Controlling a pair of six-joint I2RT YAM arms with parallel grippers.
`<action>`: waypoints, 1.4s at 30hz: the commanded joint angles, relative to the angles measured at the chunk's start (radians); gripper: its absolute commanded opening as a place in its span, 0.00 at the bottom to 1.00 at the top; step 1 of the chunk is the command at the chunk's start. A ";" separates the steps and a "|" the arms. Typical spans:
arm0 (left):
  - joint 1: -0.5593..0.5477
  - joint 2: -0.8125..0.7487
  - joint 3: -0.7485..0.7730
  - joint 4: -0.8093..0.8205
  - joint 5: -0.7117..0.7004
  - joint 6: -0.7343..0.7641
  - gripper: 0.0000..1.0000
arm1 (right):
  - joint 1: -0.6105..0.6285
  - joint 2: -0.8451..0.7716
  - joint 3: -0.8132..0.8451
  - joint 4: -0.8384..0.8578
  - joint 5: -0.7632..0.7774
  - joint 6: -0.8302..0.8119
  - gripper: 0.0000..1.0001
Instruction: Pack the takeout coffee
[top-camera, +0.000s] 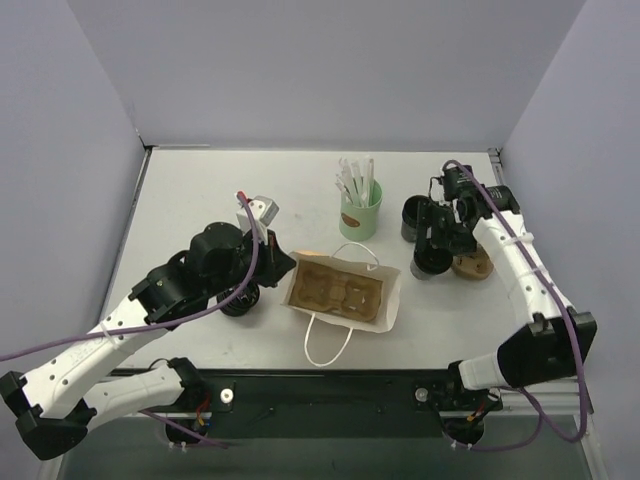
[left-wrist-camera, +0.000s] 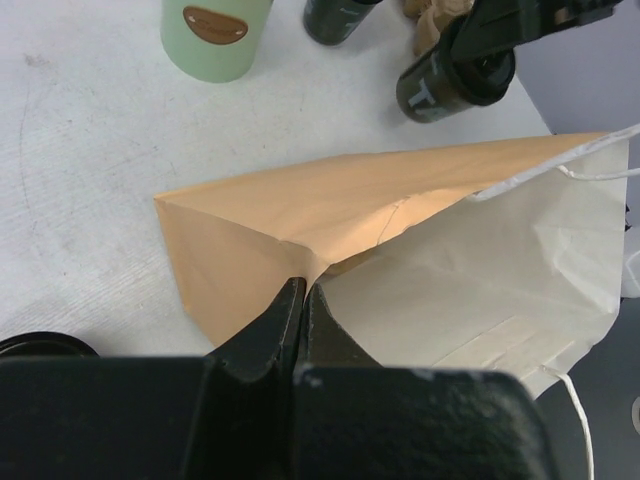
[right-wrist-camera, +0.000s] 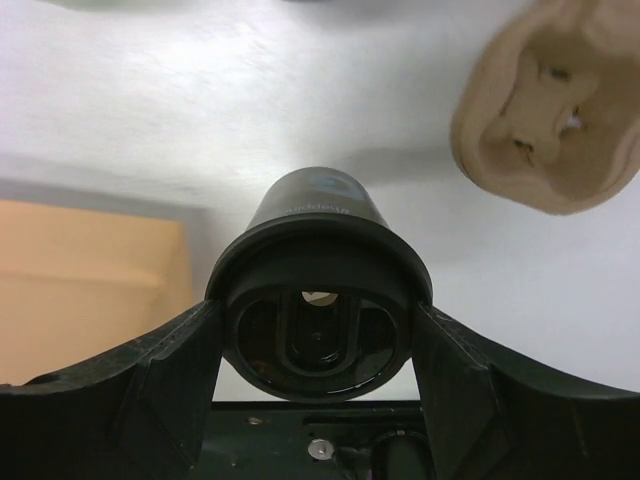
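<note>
Right wrist, takeout coffee (right-wrist-camera: 318, 285), lid facing camera

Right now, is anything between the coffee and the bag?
Nothing visible. The right gripper holds the coffee beside the bag, only bare table between. The left gripper pinches the bag's rim; the green cup stands farther back.

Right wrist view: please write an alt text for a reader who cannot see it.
The right gripper clamps the takeout coffee, a black cup, by its lid, which faces the camera. A brown paper bag lies at left, a pulp cup holder at upper right, on a white table.
</note>
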 joint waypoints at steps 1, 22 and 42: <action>-0.003 -0.007 0.046 -0.019 -0.027 -0.056 0.00 | 0.137 -0.128 0.239 -0.168 0.047 0.040 0.53; -0.003 0.007 -0.001 0.039 0.027 -0.060 0.00 | 0.963 -0.351 0.521 0.047 0.114 0.033 0.48; -0.001 -0.071 -0.079 0.165 0.112 -0.002 0.00 | 1.253 -0.145 0.589 -0.140 0.414 -0.113 0.49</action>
